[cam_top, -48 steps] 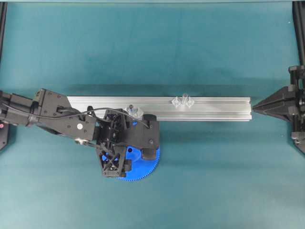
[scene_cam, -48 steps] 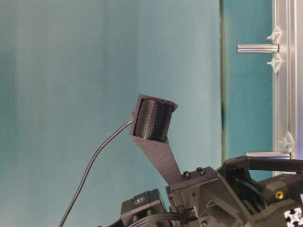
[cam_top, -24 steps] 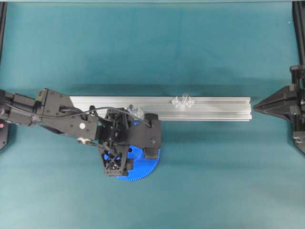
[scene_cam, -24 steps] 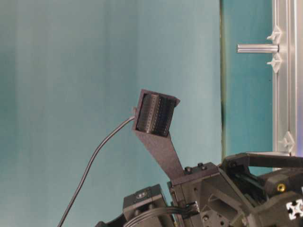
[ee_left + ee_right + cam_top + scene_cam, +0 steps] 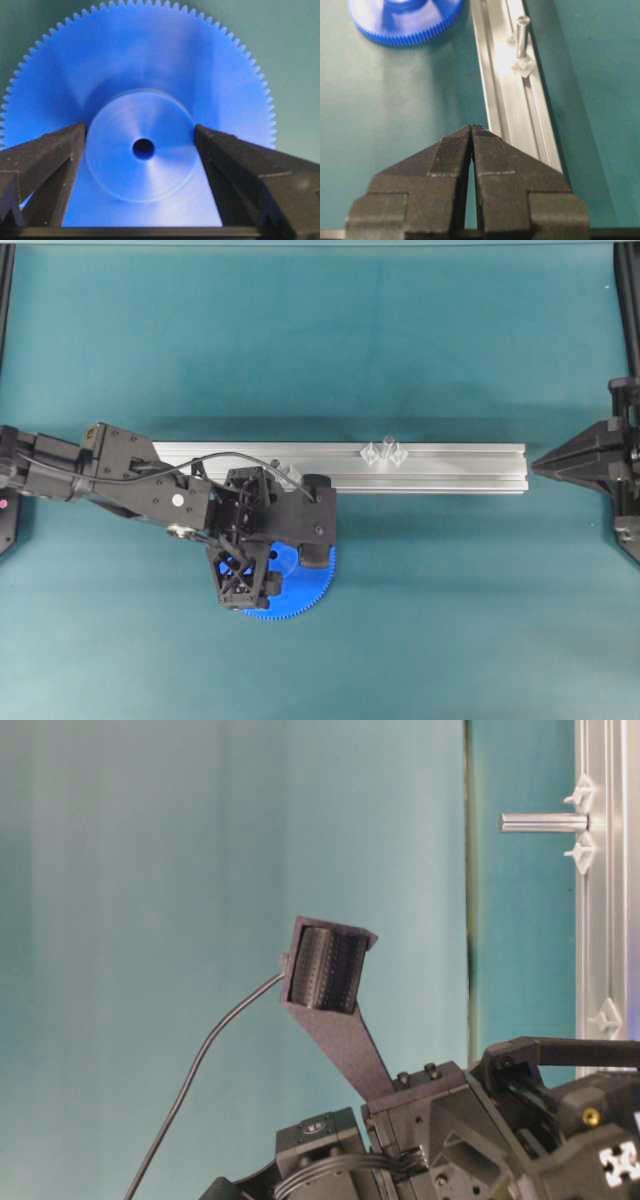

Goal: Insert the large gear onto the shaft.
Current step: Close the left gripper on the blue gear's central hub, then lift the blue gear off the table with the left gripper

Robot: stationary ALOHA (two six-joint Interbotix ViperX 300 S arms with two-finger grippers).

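The large gear (image 5: 150, 172) lies flat on the teal mat, a wide blue toothed disc with a raised hub. My left gripper (image 5: 139, 127) is down over it and open, one finger on each side of the hub. Seen from overhead, the left gripper (image 5: 305, 550) covers most of the gear (image 5: 310, 590). One shaft (image 5: 388, 450) stands free on its clear mount. A second pin (image 5: 283, 472) is half hidden behind the left wrist. My right gripper (image 5: 471, 127) is shut and empty at the far right (image 5: 535, 466). The right wrist view shows the gear (image 5: 405, 20) and a shaft (image 5: 522, 35).
A long aluminium rail (image 5: 450, 468) carries both pins and runs across the middle of the mat, just behind the gear. In the table-level view the free shaft (image 5: 545, 822) sticks out from the rail (image 5: 600, 920), with the left arm's wrist below it.
The left arm has crept slightly to the right and settled lower over the gear. Its jaws stay equally wide. The right arm has not moved.
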